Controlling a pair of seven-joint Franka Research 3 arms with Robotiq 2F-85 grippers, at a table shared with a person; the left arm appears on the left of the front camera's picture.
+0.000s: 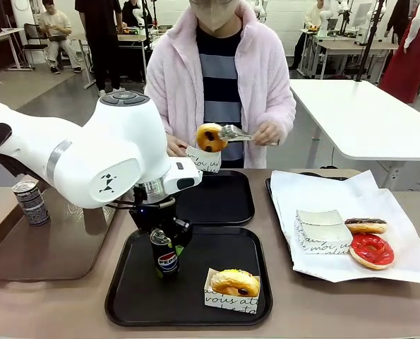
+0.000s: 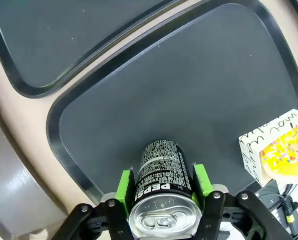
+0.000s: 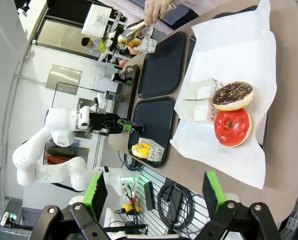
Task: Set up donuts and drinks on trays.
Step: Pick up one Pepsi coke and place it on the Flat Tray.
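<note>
My left gripper (image 1: 169, 236) (image 2: 162, 186) is opening around the black Pepsi can (image 1: 166, 262) (image 2: 160, 172), which is upright over the left part of the near black tray (image 1: 195, 307) (image 2: 199, 90). Whether the can touches the tray I cannot tell. A glazed donut in a paper sleeve (image 1: 234, 286) (image 2: 283, 150) lies at that tray's right front. The far black tray (image 1: 220, 201) (image 2: 58, 40) holds nothing. Beyond it the person holds a donut (image 1: 210, 137) in tongs over a paper sleeve (image 1: 205, 159). My right gripper (image 3: 155, 195) is open, above the table's right end.
White paper (image 1: 322, 194) at the right carries a paper sleeve (image 1: 321, 232), a chocolate-topped donut (image 1: 366, 226) (image 3: 232, 95) and a red-iced donut (image 1: 370, 251) (image 3: 232, 126). A grey can (image 1: 31, 202) stands on the glossy brown tray (image 1: 54, 247) at the left.
</note>
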